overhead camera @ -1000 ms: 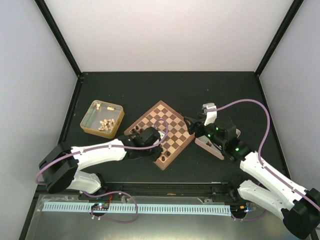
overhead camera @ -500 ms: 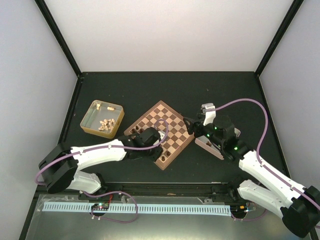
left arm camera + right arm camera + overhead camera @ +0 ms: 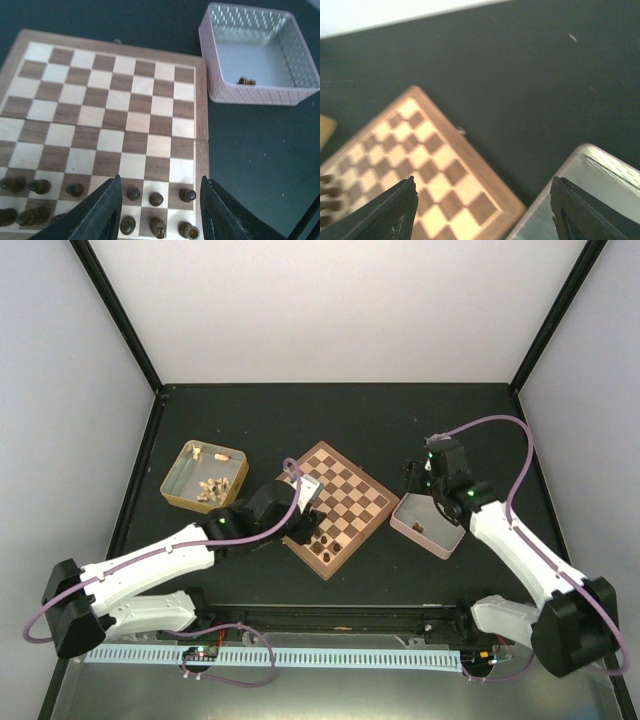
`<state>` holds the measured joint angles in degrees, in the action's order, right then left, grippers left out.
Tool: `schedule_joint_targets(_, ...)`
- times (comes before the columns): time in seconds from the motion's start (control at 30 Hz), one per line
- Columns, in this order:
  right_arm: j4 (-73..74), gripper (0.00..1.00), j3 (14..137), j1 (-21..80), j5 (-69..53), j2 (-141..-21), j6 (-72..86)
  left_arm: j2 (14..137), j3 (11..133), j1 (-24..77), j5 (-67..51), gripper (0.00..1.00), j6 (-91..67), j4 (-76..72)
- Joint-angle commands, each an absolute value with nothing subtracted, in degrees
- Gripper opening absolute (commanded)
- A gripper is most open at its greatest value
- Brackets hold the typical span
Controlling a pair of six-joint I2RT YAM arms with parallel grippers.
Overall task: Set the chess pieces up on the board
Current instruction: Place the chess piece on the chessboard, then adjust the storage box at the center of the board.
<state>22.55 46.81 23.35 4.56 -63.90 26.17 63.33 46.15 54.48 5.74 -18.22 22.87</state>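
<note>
The board (image 3: 345, 498) lies tilted at mid-table. Several dark brown chess pieces (image 3: 323, 543) stand in two rows along its near edge. In the left wrist view the board (image 3: 110, 110) fills the left and the pieces (image 3: 188, 195) stand in its two bottom rows. My left gripper (image 3: 308, 518) hovers open and empty over those rows, also in its own view (image 3: 160, 200). One dark piece (image 3: 247, 81) lies in the pink tray (image 3: 250, 95). My right gripper (image 3: 413, 485) is open and empty between the board's right corner (image 3: 470, 200) and the pink tray (image 3: 600, 175); its own view (image 3: 482, 210) is blurred.
A gold tray (image 3: 180, 485) with pale beige pieces (image 3: 212, 486) sits at the left. The pink tray (image 3: 440, 540) sits right of the board. Black frame posts and white walls close in the dark table.
My left gripper rose. My right gripper swung right, off the board's edge toward the far side of the pink tray.
</note>
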Motion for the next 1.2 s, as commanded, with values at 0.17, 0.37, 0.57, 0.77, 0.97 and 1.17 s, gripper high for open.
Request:
schedule_joint_targets(0.17,28.29,0.52,51.88,20.3,0.16,-81.96,39.37,56.74,48.07,54.49,11.25,0.48,-18.64,22.71)
schedule_joint_targets(0.37,24.87,0.36,52.76,20.26,2.82,-88.44,45.13,54.46,46.16,54.23,12.25,0.48,-18.44,21.51)
schedule_joint_targets(0.57,24.02,0.22,51.99,20.13,8.73,-88.86,49.41,53.86,45.72,54.14,12.92,0.49,-18.01,21.42)
schedule_joint_targets(0.77,23.87,0.1,49.94,19.17,12.98,-87.42,54.15,53.67,46.03,54.14,13.08,0.49,-17.78,21.51)
schedule_joint_targets(0.97,21.1,0.01,45.97,16.92,15.02,-83.76,60.65,52.62,45.88,54.14,13.32,0.49,-17.58,21.9)
schedule_joint_targets(1.17,21.63,0.01,44.05,15.25,19.06,-81.22,73.56,52.14,45.88,54.14,13.19,0.49,-17.52,21.77)
